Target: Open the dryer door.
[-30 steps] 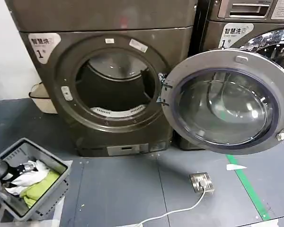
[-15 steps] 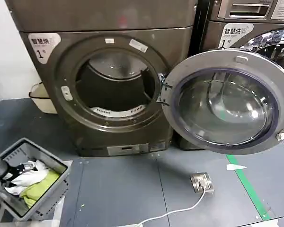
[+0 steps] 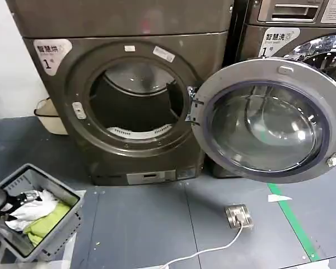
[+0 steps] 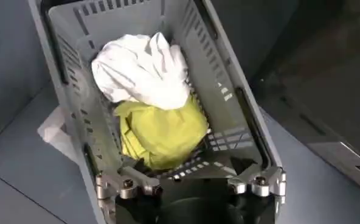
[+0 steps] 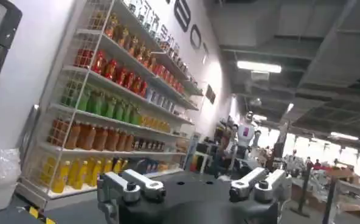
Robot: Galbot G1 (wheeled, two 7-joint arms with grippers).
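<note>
The dryer door (image 3: 269, 120) is cut off at the head view's right edge. The left gripper (image 3: 22, 197) shows partly at that view's left edge, above the grey basket (image 3: 73, 216), whose left corner is cropped. In the right wrist view, bottle labels on the shelf rack (image 5: 116, 115) are illegible.

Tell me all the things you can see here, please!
dryer: one, dark bronze, front centre, drum open
dryer door: one, chrome rim with dark glass, swung wide open to the dryer's right
second machine: one, dark, behind the open door
basket: one, grey, on the floor at lower left
white cloth: one, inside the basket
yellow-green cloth: one, inside the basket beside the white one
floor socket box: one, metal, with a white cable
green tape: one strip, on the floor
left gripper: open, over the basket
right gripper: open, pointing away at shelves of bottles
</note>
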